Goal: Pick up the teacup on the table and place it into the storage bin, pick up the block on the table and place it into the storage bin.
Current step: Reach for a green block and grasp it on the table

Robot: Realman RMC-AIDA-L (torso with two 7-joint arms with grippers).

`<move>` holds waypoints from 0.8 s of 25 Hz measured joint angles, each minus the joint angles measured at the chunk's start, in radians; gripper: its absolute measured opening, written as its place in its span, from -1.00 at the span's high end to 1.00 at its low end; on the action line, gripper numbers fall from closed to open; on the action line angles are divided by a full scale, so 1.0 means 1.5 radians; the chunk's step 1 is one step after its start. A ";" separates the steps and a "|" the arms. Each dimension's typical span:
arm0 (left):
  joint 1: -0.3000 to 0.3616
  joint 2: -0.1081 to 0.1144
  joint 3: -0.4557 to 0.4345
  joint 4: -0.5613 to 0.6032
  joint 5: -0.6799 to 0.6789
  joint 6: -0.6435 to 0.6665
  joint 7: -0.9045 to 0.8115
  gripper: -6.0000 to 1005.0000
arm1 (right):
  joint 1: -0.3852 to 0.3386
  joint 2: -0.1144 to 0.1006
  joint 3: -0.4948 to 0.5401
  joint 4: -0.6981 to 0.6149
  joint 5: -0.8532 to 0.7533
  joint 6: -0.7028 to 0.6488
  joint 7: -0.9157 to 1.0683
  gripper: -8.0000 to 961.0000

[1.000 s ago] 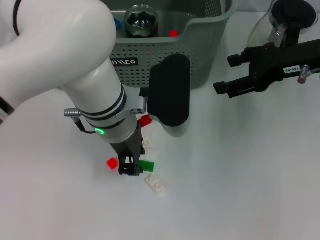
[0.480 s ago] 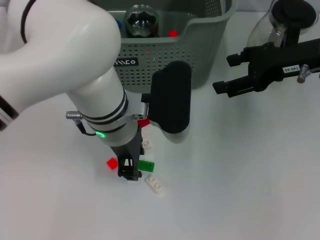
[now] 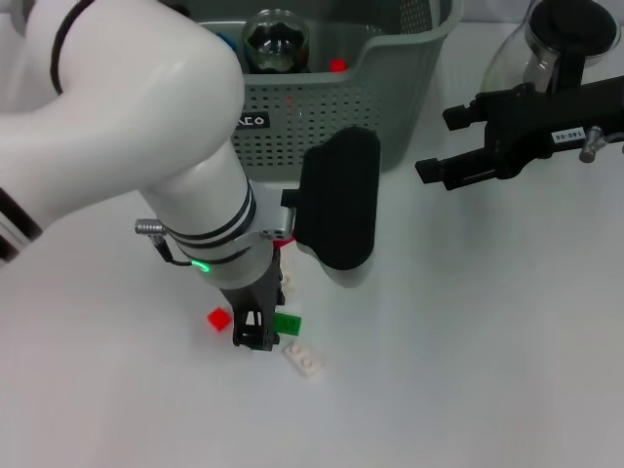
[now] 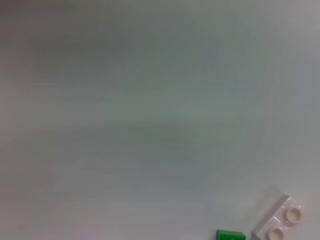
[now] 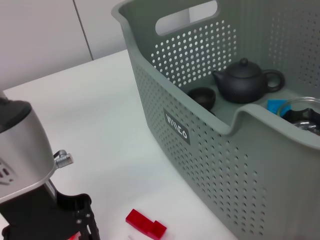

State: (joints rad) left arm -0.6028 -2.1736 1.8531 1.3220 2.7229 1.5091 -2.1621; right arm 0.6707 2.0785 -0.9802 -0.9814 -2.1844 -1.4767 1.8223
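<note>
Head view. Our left gripper [image 3: 255, 336] is down at the table [image 3: 468, 351] among scattered blocks. Its dark fingertips sit between a small red block [image 3: 218, 318] on its left side and a green block [image 3: 287, 323] on its right side, with a white two-stud block [image 3: 305, 360] just beyond the green one, nearer the robot. We judge the fingers slightly parted with nothing held, but the view is too steep to be certain. The green block lies just beside the fingertips, possibly touching, its long axis roughly across the view. The storage bin [image 3: 390, 107] stands well behind, farther from the robot. Our right gripper [image 3: 434, 171] hovers well apart over the right of the table, in front of a glass teapot [image 3: 546, 49]; its fingers are wide open. The left arm is clearly the nearer one to the blocks.

Left wrist view. We see bare table, with the green block [image 4: 230, 235] and the white two-stud block [image 4: 278, 220] at the frame's edge. The arm's own fingers do not appear here.

Right wrist view. The bin [image 5: 165, 95] already holds a dark teacup [image 5: 202, 97] beside a dark clay teapot [image 5: 247, 80]. We therefore judge the teacup step done and the block step in hand. A further red block [image 5: 145, 224] lies on the table before the bin wall.
</note>
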 joint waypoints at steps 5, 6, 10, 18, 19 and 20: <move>0.000 0.000 0.006 -0.003 0.000 -0.001 0.000 0.22 | 0.000 -0.001 0.000 0.000 0.000 0.000 0.000 -0.94; 0.000 0.000 0.007 -0.003 0.000 -0.001 0.000 0.24 | 0.000 -0.001 0.000 0.000 0.000 0.000 0.000 -0.94; 0.000 -0.001 0.008 -0.004 -0.003 -0.001 0.001 0.31 | 0.000 -0.001 0.000 0.000 0.000 0.000 0.000 -0.94; 0.000 -0.001 0.010 -0.004 -0.006 -0.008 -0.002 0.45 | 0.000 0.000 0.000 0.000 0.000 -0.002 0.000 -0.93; 0.000 -0.001 0.010 -0.004 -0.006 -0.008 -0.002 0.46 | -0.001 0.000 0.000 0.000 0.000 -0.003 0.000 -0.93; 0.000 -0.001 0.012 -0.004 -0.006 -0.009 -0.002 0.48 | -0.001 0.000 0.000 0.000 0.000 -0.003 -0.001 -0.93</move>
State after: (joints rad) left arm -0.6029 -2.1752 1.8709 1.3157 2.7140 1.4960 -2.1649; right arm 0.6689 2.0781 -0.9802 -0.9813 -2.1844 -1.4809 1.8215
